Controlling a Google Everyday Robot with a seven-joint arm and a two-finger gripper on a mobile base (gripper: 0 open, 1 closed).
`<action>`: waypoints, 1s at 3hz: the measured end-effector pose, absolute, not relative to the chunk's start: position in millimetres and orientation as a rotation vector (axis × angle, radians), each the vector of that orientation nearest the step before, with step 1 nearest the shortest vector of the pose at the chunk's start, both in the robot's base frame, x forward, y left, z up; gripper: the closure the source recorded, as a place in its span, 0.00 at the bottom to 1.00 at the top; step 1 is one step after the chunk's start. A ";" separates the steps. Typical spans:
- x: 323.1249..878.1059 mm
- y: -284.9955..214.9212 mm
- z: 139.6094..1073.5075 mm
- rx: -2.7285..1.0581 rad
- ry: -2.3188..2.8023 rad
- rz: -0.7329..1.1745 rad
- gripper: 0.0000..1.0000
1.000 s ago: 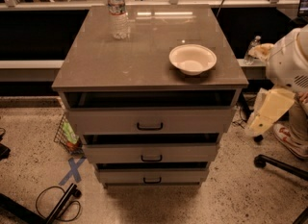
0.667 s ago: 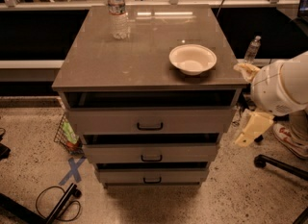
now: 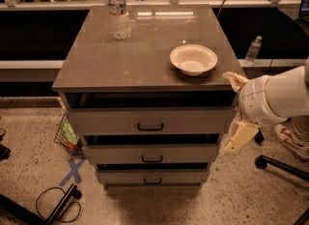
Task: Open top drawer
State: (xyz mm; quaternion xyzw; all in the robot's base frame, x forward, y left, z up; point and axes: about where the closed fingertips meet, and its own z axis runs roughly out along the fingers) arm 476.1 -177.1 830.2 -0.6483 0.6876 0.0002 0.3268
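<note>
The top drawer (image 3: 149,121) is the widest of three grey drawers in the cabinet (image 3: 125,60), with a small black pull handle (image 3: 150,127) at its centre. A dark gap shows above its front, but it is shut. My gripper (image 3: 236,107) is at the cabinet's right front corner, level with the top drawer and to the right of it. Its two cream fingers are spread apart, one (image 3: 233,79) near the top's edge, the other (image 3: 240,136) lower down. It holds nothing and is well clear of the handle.
A white bowl (image 3: 193,59) and a water bottle (image 3: 118,11) stand on the cabinet top. Another bottle (image 3: 253,50) is on the ledge behind. A wire basket (image 3: 67,134), blue tape cross (image 3: 72,171) and cable (image 3: 58,202) lie at floor left; a chair castor (image 3: 263,161) at right.
My arm has moved left from the right edge, bringing the gripper up against the cabinet's right front corner. The drawers, bowl and bottle have not moved.
</note>
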 end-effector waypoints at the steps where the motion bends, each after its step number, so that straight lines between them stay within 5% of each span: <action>1: 489.7 -151.8 769.6 -1.794 1.835 0.010 0.00; 3: 520.1 -147.4 699.2 -1.937 1.886 -0.062 0.00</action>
